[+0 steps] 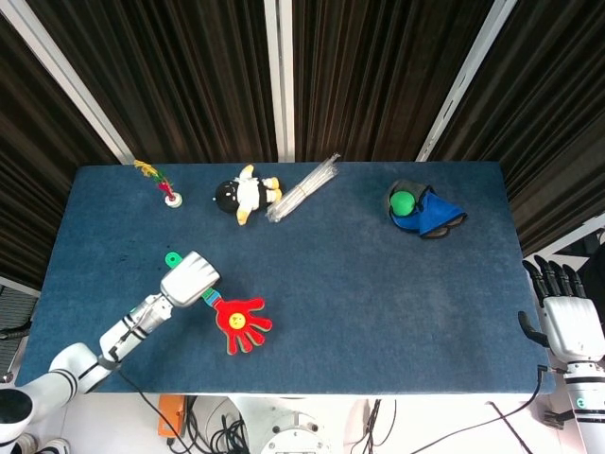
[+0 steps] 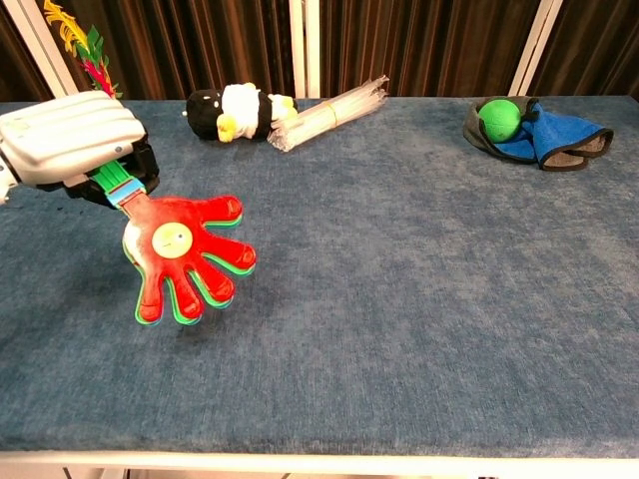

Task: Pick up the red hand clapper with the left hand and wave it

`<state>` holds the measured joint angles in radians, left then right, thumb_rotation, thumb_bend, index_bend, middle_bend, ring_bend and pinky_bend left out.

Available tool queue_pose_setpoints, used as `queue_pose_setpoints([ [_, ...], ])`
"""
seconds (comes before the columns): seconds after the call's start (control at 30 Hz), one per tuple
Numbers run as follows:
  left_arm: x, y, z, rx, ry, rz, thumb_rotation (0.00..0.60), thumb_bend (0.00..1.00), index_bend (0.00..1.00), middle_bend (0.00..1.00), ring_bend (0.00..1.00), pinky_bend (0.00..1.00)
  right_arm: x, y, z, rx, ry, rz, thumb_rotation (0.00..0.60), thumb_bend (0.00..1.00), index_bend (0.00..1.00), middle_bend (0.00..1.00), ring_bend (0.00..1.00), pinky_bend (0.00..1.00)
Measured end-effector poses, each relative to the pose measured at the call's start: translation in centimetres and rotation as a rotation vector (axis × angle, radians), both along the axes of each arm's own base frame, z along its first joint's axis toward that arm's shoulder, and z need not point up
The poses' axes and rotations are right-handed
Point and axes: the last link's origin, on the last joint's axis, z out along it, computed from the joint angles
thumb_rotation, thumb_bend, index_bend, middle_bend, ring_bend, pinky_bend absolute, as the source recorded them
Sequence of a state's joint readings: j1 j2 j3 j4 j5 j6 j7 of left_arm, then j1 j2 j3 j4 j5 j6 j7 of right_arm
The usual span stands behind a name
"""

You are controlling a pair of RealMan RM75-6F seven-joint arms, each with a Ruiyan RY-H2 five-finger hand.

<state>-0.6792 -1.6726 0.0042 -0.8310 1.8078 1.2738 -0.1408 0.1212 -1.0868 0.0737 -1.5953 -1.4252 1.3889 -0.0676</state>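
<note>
Just 1 red hand clapper, gripped by left hand.

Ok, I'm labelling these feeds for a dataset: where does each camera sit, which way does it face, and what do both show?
Head view: high above the near edge, looking down on the blue table; shows the left hand with its arm, and the right hand off the table's right end.
Chest view: low at the near edge, facing across the table toward the curtains; shows only the left hand.
Shared: the left hand holding the red hand clapper, the penguin toy, the green ball.
</note>
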Motion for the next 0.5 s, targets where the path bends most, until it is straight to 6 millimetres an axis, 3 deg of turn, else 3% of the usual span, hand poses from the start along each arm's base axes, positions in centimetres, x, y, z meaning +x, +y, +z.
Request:
queue_pose_setpoints([
  [0.1,0.7,-0.1,-0.3,-0.011,-0.100,0.090,0.600,0.59,1.00,1.00,1.00,1.00,0.0,0.0,0.0,0.000,-0.001,0.001,0.600,0.32,0.00,0.00,0.00,0.00],
  [0.2,1.4,-0.1,-0.3,-0.071,-0.311,0.275,0.600,0.60,1.00,1.00,1.00,1.00,0.0,0.0,0.0,0.000,-0.003,-0.002,0.600,0.32,0.00,0.00,0.00,0.00],
  [0.5,1.5,1.3,1.7,-0.317,-1.123,0.963,0.600,0.60,1.00,1.00,1.00,1.00,0.1,-0.2,-0.1,0.007,0.003,0.001,0.600,0.32,0.00,0.00,0.00,0.00],
])
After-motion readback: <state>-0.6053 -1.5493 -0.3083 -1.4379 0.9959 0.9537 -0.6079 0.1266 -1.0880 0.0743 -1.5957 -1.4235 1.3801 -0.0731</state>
